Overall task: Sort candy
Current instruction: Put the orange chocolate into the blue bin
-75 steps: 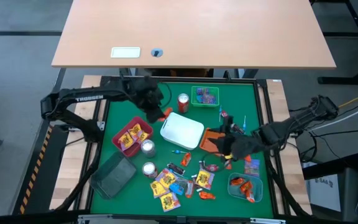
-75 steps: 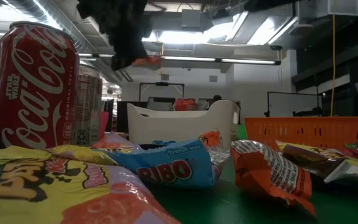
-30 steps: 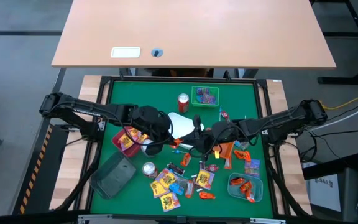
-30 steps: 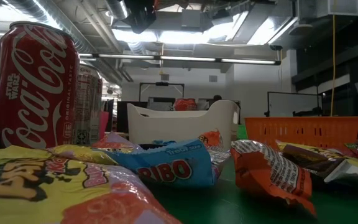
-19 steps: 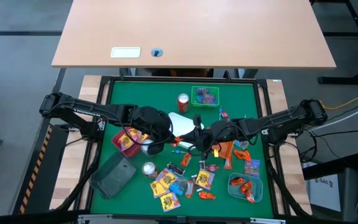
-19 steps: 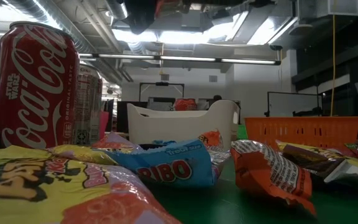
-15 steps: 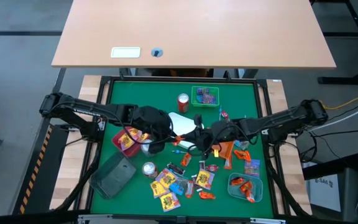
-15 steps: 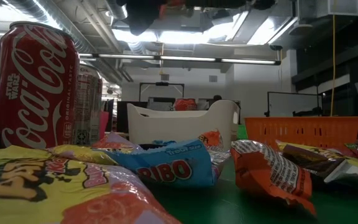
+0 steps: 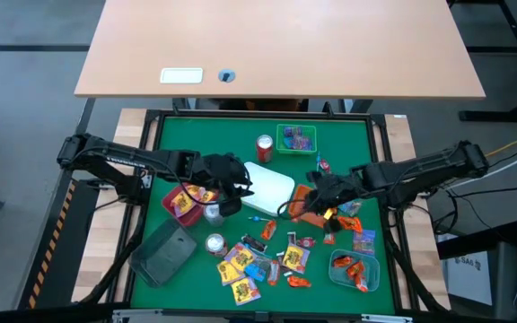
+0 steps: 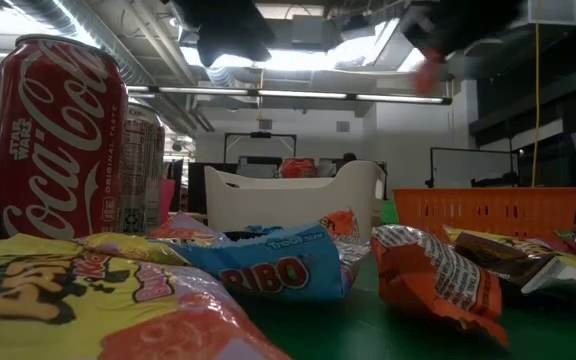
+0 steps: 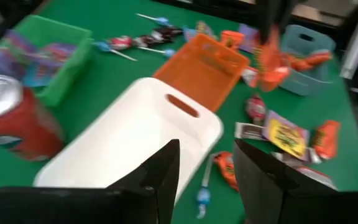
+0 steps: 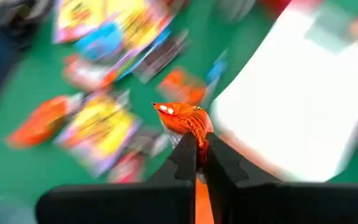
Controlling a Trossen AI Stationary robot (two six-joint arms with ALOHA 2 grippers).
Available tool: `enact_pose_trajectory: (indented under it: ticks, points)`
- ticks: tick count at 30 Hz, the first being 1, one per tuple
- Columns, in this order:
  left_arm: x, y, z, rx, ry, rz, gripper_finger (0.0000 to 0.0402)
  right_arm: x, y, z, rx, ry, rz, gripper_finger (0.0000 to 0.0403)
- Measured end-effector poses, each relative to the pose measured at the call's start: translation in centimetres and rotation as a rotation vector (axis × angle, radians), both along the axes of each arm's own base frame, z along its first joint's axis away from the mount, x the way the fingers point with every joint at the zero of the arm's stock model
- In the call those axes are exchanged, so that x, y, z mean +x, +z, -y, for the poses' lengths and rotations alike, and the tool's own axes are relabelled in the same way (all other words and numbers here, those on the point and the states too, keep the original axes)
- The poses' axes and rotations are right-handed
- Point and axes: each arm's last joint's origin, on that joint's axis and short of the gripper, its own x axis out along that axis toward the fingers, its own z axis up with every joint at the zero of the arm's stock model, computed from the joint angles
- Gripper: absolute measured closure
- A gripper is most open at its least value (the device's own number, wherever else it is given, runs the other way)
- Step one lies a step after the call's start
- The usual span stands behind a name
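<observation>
My right gripper [image 12: 196,146] is shut on an orange candy packet [image 12: 182,118] and hangs over the orange tray [image 9: 302,206]. The left wrist view shows it with the packet [image 11: 269,56]. My left gripper [image 11: 207,174] is open with nothing between its fingers. It stands over the left end of the white tray [image 9: 263,187]. More candy [image 9: 258,260] lies loose on the green mat toward the near edge. My right gripper pinches one end of the orange packet [image 12: 191,134] between its two fingers. The fingers point down from above. The rest of the packet [image 11: 269,65] hangs below the fingertips, clear of the orange tray.
A green tray [image 9: 296,138] and a red can [image 9: 264,146] stand at the far side. A red tray [image 9: 187,197] with yellow packets, two silver cans [image 9: 214,213] and a dark tray [image 9: 164,251] are on the left. A blue-grey tray [image 9: 354,269] sits near right.
The two grippers were close together over the white tray, with the orange packet between them. My right gripper has drawn off toward the table's right edge with the packet, which now hangs over the orange tray. My left gripper has stayed over the white tray's left end.
</observation>
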Motion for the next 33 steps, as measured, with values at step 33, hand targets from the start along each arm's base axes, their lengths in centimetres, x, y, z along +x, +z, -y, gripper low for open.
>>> enact_pose_trajectory:
  ticks: [33]
  points:
    - [-0.7, -0.8, -3.1, 0.054, 0.168, -0.110, 0.0264, -8.8, -1.7, -11.2, 0.311, -0.260, -0.586, 0.0378]
